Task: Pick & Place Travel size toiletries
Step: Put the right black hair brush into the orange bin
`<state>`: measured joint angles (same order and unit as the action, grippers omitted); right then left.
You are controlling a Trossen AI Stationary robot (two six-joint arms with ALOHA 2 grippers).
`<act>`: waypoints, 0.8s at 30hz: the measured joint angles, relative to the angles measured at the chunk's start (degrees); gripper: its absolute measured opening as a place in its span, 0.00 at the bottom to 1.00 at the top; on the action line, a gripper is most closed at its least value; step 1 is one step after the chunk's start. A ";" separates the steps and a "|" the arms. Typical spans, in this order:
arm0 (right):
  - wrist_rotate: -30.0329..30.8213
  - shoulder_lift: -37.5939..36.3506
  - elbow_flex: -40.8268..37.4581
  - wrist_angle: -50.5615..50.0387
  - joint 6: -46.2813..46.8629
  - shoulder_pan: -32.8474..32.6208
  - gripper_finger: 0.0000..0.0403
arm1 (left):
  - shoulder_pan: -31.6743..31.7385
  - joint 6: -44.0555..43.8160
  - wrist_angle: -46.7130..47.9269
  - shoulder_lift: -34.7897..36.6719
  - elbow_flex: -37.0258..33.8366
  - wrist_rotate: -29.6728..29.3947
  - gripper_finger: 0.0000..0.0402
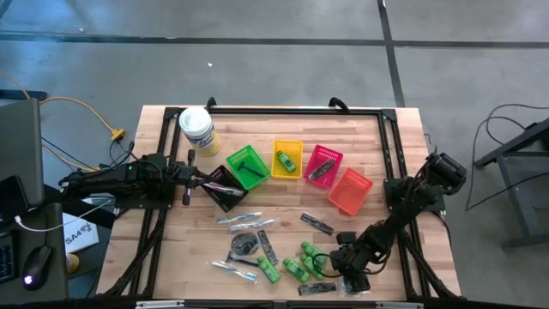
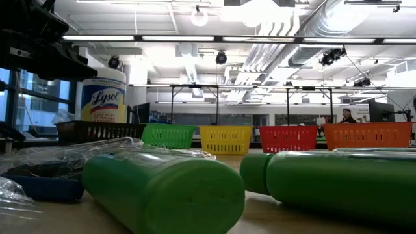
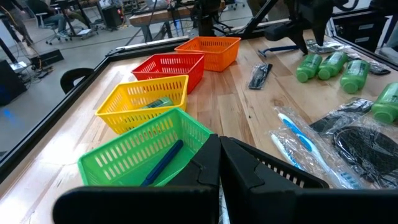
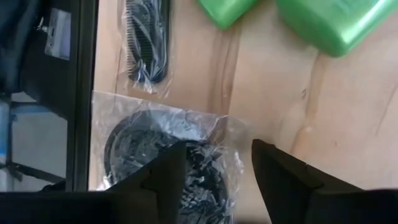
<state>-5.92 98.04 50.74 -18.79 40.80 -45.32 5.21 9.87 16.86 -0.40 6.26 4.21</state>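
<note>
Your right gripper [image 4: 214,171] is low at the table's near edge, jaws parted and straddling a round dark packet [image 4: 158,155] in clear wrap; the pads are not yet pressed onto it, so nothing is grasped. Just beyond the fingertips lies a wrapped dark comb [image 4: 146,37], and off to one side sit two green mini bottles [image 4: 333,22].

Further out from that gripper, most of the toiletries remain loose on the wood: the cluster of green bottles [image 1: 300,262], another comb [image 1: 317,224], a second dark packet [image 1: 243,245] and clear-wrapped sticks [image 1: 238,218].

Beyond these stands the basket row. The green basket [image 1: 247,166] holds a blue-handled item, the yellow basket [image 1: 287,158] a green bottle, the red basket [image 1: 322,164] something dark; the orange basket [image 1: 350,190] looks empty.

Your left gripper [image 3: 219,168] is clenched shut, holding nothing visible, parked over the black basket [image 1: 225,187] beside the white tub [image 1: 196,129].

Judgement: early stage, a few items sorted, the bulk left.
</note>
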 joint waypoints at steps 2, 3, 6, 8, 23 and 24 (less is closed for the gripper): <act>1.03 0.00 0.00 -0.02 0.00 -0.13 0.41 | 0.01 0.00 0.00 0.02 0.00 0.00 0.00; 1.27 0.00 0.00 -0.06 0.00 -0.13 0.40 | 0.02 0.00 0.00 0.01 0.00 0.00 0.00; 2.46 0.00 0.00 -0.14 0.00 -0.13 0.37 | 0.00 0.02 0.00 0.01 0.00 0.01 0.00; 2.67 0.00 0.00 -0.20 0.00 -0.11 0.35 | 0.02 0.02 0.00 0.02 0.00 0.01 0.00; 3.90 -0.02 0.00 -0.24 -0.48 -0.11 0.13 | 0.02 -0.64 -0.09 0.02 -0.02 0.01 0.00; 3.90 -0.04 0.00 -0.24 -0.50 -0.11 0.11 | 0.00 -0.68 -0.09 0.02 0.00 0.00 0.00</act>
<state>-2.02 98.00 50.74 -19.03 40.29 -45.43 5.21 9.19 16.78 -0.38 6.26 4.21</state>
